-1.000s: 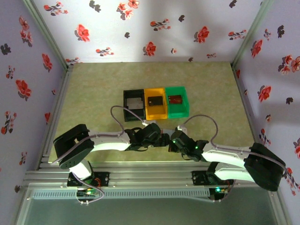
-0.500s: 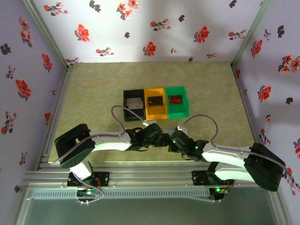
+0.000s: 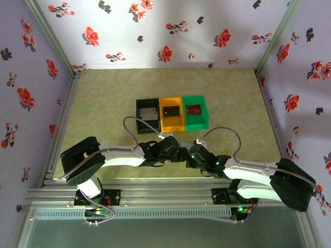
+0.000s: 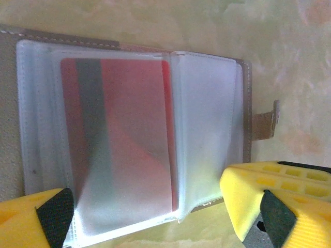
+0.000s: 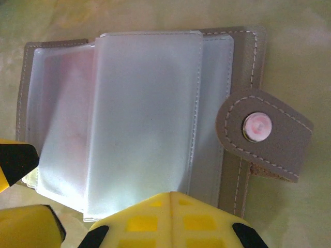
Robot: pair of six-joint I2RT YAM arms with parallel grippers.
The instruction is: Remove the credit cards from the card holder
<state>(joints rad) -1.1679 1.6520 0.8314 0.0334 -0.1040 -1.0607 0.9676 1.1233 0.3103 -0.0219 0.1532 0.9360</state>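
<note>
Hovering low over the open card holder (image 4: 207, 103), the left end effector (image 4: 147, 212) stood wide. One yellow finger (image 4: 26, 222) sat off the near-left corner of the clear sleeves (image 4: 201, 170) and the other off the near-right corner, with nothing between them. A reddish credit card (image 4: 124, 129) with a dark stripe lay inside the left-hand sleeve, showing through the plastic.

The right end effector (image 5: 170, 219) had its tips together at the near edge of the holder, not far from the snap tab (image 5: 261, 134). It appeared to be steadying the holder, though whether it pinched any plastic could not be told.

From above, both arms met over the holder on the surface (image 3: 103, 98), just on the near side of a row of three bins: black (image 3: 139, 124), orange (image 3: 164, 125) and green (image 3: 202, 119). Each bin held one of the credit cards (image 3: 170, 111).

Judging by the filled bins, the step in hand was pulling another card from its sleeve. The next move called for the left fingers to find that sleeve's open edge, narrow onto the card's exposed edge and draw it straight out. The right end effector would need to keep the holder pinned, since the slippery plastic might otherwise lift with the card.
</note>
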